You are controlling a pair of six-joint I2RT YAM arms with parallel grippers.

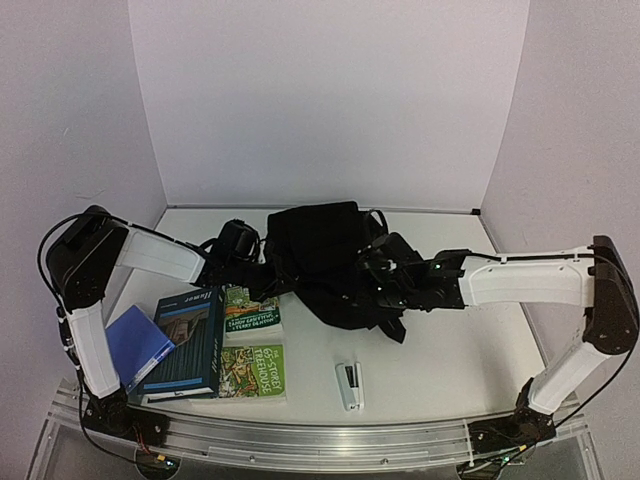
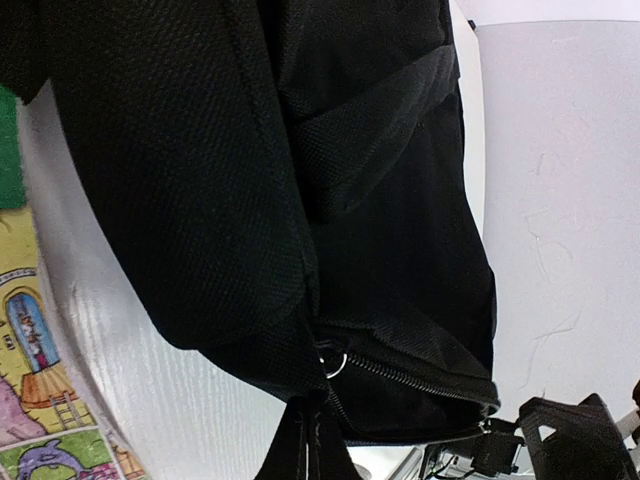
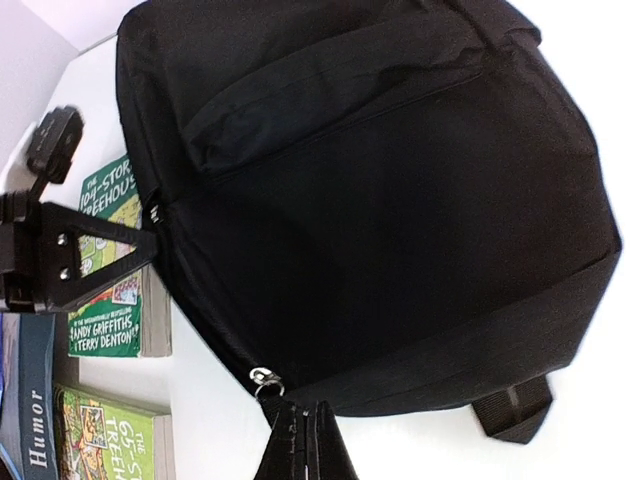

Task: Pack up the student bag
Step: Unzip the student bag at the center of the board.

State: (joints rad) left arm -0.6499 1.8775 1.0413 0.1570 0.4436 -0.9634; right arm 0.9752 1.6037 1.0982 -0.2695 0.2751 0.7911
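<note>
Left fingers [image 2: 292,452] pinched narrow on the bag [image 2: 200,180], at a zipper ring [image 2: 333,362]. Right fingers [image 3: 290,450] likewise clamped on it. Bag lies between both, mid-worktop [image 1: 450,350]; books [image 1: 250,345] near its left.

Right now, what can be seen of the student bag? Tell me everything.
The student bag is a large all-black backpack of coarse woven fabric, lying slumped on the white table toward its far side. A zipper is partly open by the left gripper, with a small metal ring at the pulls. A webbing strap sticks out from one edge. The left gripper and right gripper are each shut on it beside a ring.
</note>
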